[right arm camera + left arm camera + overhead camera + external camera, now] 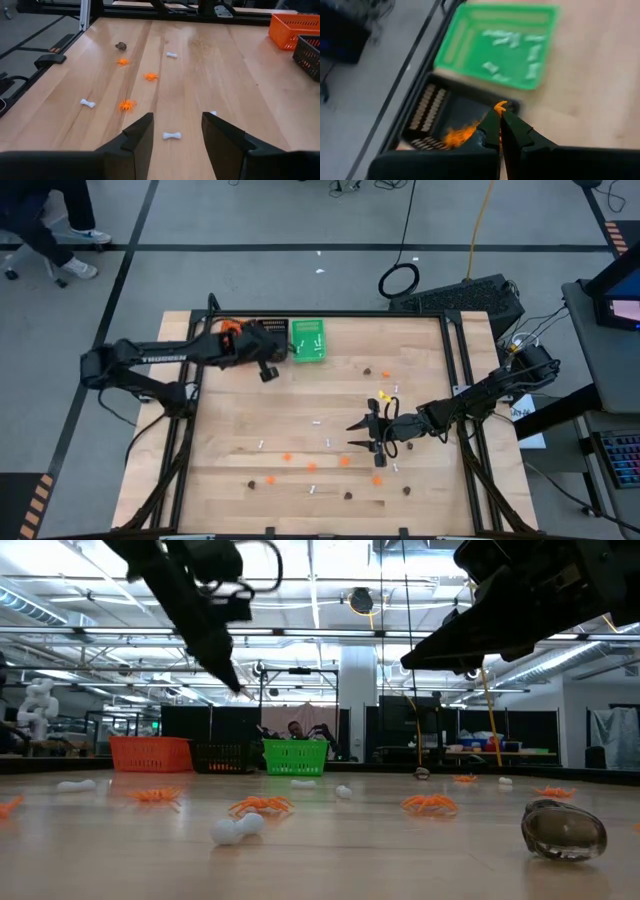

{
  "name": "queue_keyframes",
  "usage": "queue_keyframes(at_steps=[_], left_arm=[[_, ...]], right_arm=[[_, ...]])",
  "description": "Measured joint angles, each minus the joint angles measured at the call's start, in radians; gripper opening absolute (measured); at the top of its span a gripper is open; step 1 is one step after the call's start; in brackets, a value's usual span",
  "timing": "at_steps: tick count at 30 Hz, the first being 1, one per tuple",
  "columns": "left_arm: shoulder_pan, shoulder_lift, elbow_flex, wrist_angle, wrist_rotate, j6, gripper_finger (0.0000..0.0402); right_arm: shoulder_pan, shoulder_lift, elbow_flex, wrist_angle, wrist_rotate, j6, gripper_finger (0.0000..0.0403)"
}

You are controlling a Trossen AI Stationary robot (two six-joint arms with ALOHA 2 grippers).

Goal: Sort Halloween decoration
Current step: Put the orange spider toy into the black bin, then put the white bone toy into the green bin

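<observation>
1. Over the black tray (262, 338) at the far edge of the wooden table (330, 395), I have the left gripper (500, 111) with its fingers pressed together on a small orange spider trinket (500, 105), a bit of which sticks out at the tips.
2. Beside that tray I see the green tray (497, 47) with several white bone pieces (502, 39) lying in it; an orange tray (150, 753) sits on the black tray's other side, as the low view shows the three in a row.
3. On the left arm's forearm (160, 352) I can make out white lettering, but it is too small for me to read.
4. My right gripper (172, 131) hangs low over the near right part of the table with its two fingers standing apart and nothing between them; a white bone (171, 135) lies on the wood in the gap below them.
5. Ahead of the right gripper I count three orange spiders (127, 105), three more white bones (88, 103) and one dark brown blob (120, 46), all lying loose on the wood and well apart from each other.
6. From above, the unsorted trinkets (312, 466) are scattered over the near half and right middle of the table: orange, white and dark ones mixed.
7. At table height I see a white bone (236, 829) and a shiny dark trinket (565, 831) closest to the camera, with orange spiders (262, 805) just behind them.
8. Beyond the table, at the top left of the high view, a person's legs and shoes (75, 250) show on the grey floor.
</observation>
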Motion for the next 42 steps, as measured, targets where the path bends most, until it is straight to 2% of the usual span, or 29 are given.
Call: queue_keyframes(at_steps=[5, 13, 16, 25, 29, 33, 38, 42], left_arm=[[0.088, 0.060, -0.013, 0.018, 0.005, 0.006, 0.0000], [0.138, 0.159, -0.015, 0.039, -0.019, -0.055, 0.0005], [0.146, 0.181, -0.015, 0.043, -0.031, -0.081, 0.0030], [0.126, 0.182, -0.015, 0.043, -0.054, -0.181, 0.0151], [0.078, 0.176, -0.015, 0.034, -0.019, -0.306, 0.0172], [-0.020, 0.150, -0.015, 0.057, -0.031, -0.373, 0.0172], [-0.183, 0.133, -0.015, 0.138, -0.150, -0.394, 0.0173], [-0.297, 0.135, -0.015, 0.227, -0.226, -0.393, 0.0173]], right_arm=[[0.000, 0.000, 0.000, -0.003, 0.000, 0.026, 0.0155], [0.000, 0.000, 0.000, 0.005, 0.005, 0.045, 0.0155], [0.000, 0.000, 0.000, 0.005, 0.006, 0.060, 0.0155], [0.000, 0.000, 0.000, 0.003, 0.007, 0.095, 0.0155], [0.000, -0.007, 0.000, -0.031, 0.042, 0.124, 0.0155], [-0.008, -0.060, 0.000, -0.175, 0.129, 0.172, 0.0155], [-0.049, -0.190, 0.001, -0.448, 0.140, 0.228, 0.0155], [-0.093, -0.302, 0.001, -0.648, 0.218, 0.296, 0.0155]])
